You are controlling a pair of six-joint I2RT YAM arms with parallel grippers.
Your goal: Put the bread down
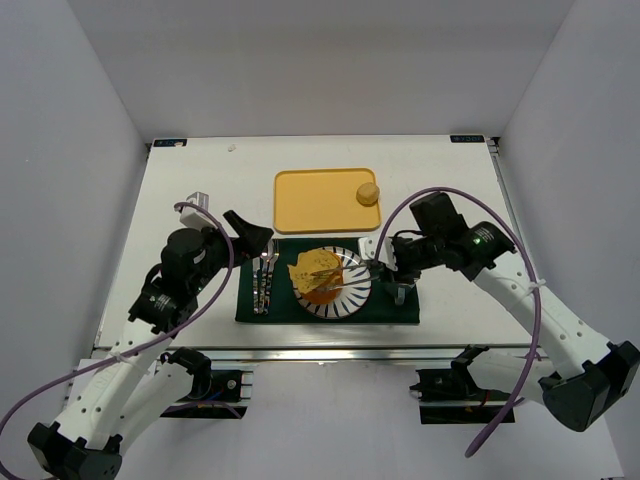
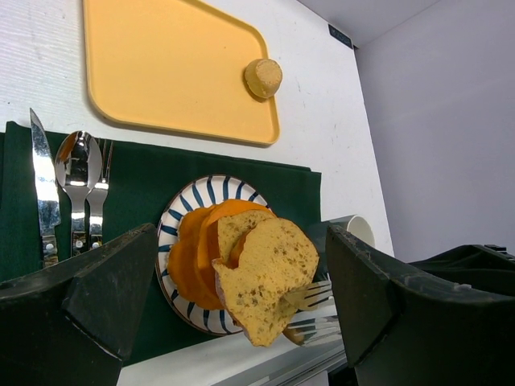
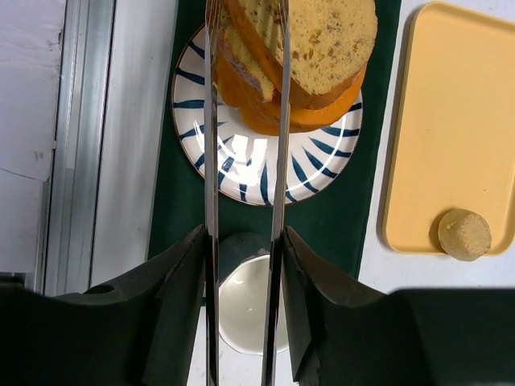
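right gripper point(image 3: 243, 251) clamps metal tongs point(image 3: 211, 161) — their tips pinch the bread point(image 3: 322, 40).

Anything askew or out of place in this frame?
Yes: the top bread slice, between the right gripper's tongs, leans tilted on the orange bun, apparently overhanging the striped plate's rim.

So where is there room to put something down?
Most of the yellow tray is bare, left of the small tan lump. The white table beyond the tray is free too. The green mat is crowded: cutlery, plate with the bread, cup, and the tongs in the right gripper.
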